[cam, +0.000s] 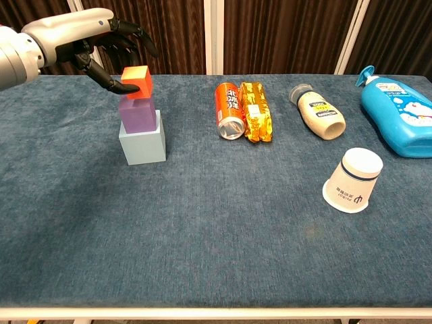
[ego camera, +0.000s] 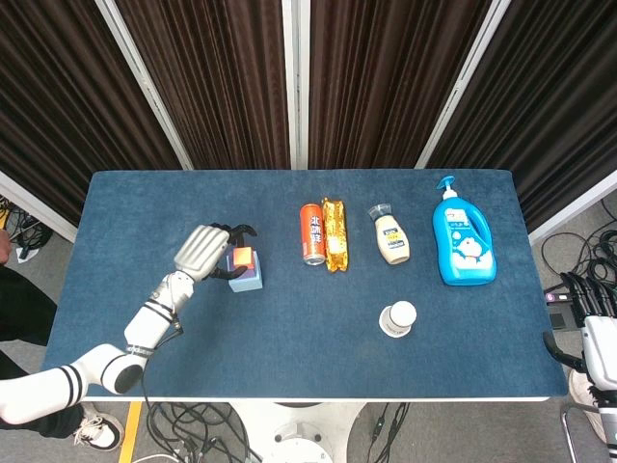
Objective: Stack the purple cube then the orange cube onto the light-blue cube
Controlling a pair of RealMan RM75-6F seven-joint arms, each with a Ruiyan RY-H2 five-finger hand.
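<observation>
The light-blue cube (cam: pixel 143 143) stands on the blue table with the purple cube (cam: pixel 138 114) on top of it. My left hand (cam: pixel 101 42) pinches the orange cube (cam: pixel 137 82) and holds it just over the purple cube; I cannot tell whether the two touch. In the head view the orange cube (ego camera: pixel 243 258) shows over the stack (ego camera: pixel 249 280), with the left hand (ego camera: pixel 207 253) at its left. My right hand (ego camera: pixel 590 295) hangs off the table's right edge, its fingers apart and holding nothing.
A red can (cam: pixel 229 110) and a gold packet (cam: pixel 255 111) lie side by side right of the stack. Further right lie a cream bottle (cam: pixel 318 111), a blue pump bottle (cam: pixel 397 113), and an upturned paper cup (cam: pixel 353 179).
</observation>
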